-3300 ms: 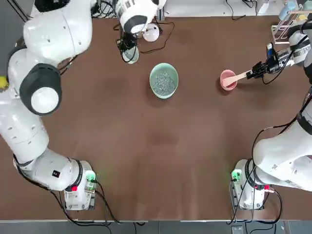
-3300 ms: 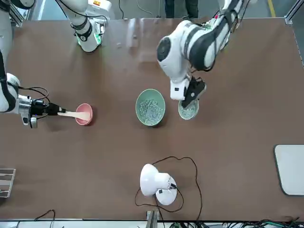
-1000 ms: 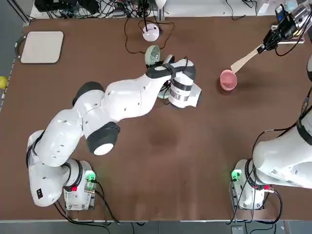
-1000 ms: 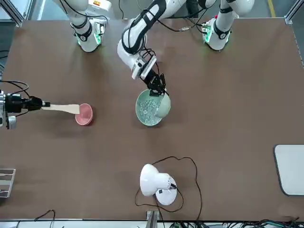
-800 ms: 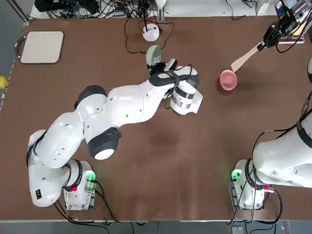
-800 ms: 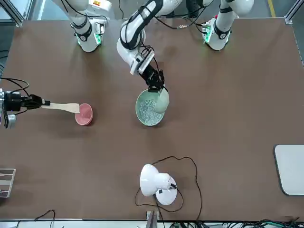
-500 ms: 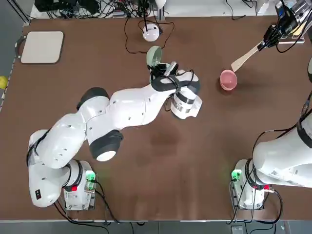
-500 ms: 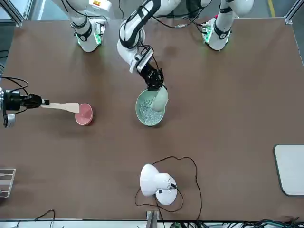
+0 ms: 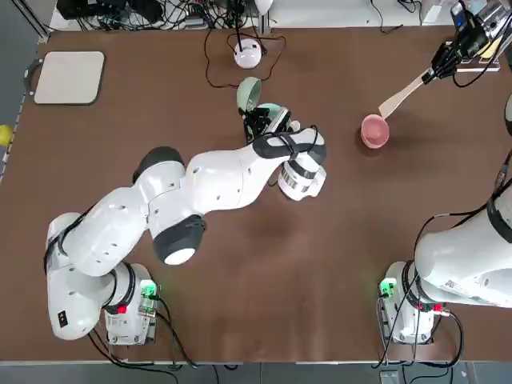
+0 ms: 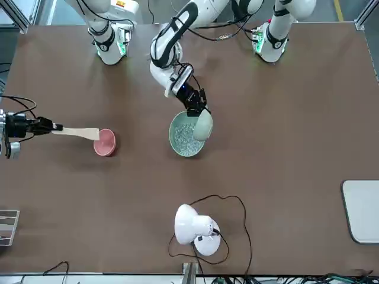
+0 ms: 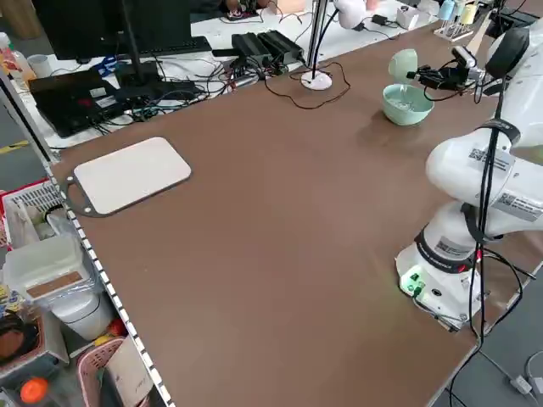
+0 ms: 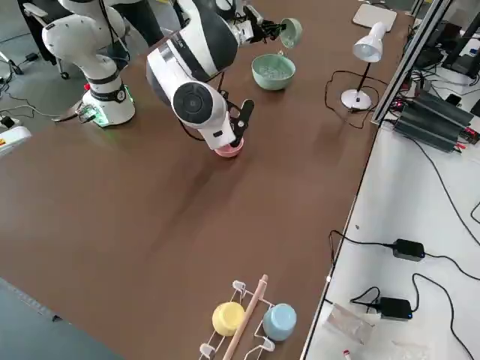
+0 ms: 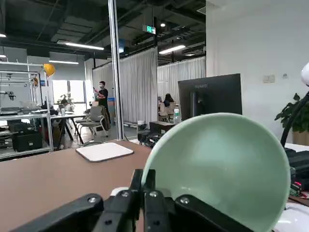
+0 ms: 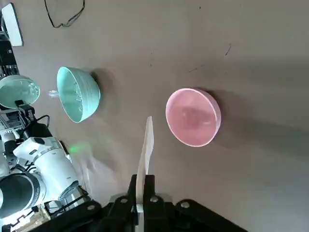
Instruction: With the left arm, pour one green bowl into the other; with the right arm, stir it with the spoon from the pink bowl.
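My left gripper [image 10: 193, 104] is shut on the rim of the small green bowl [image 10: 203, 126], which is tipped steeply on edge over the large green bowl [image 10: 187, 141]. Small pale beads lie in the large bowl. From overhead the small green bowl [image 9: 249, 94] stands on its side and the left arm covers most of the large bowl [image 9: 273, 110]. In the left wrist view the fingers [image 13: 145, 191] pinch the small bowl [image 13: 222, 164]. My right gripper [image 9: 442, 62] is shut on the wooden spoon [image 9: 402, 94], held slanted above the pink bowl [image 9: 374, 130].
A white desk lamp [image 10: 195, 229] with its cable stands on the far side of the bowls. A pale flat board [image 9: 70, 77] lies at the far left corner. A rack with cups [image 12: 247, 319] sits at the table's right edge.
The left wrist has turned and shifted a good way, tipping the small green bowl further over the large one. The right gripper holds the spoon almost still.
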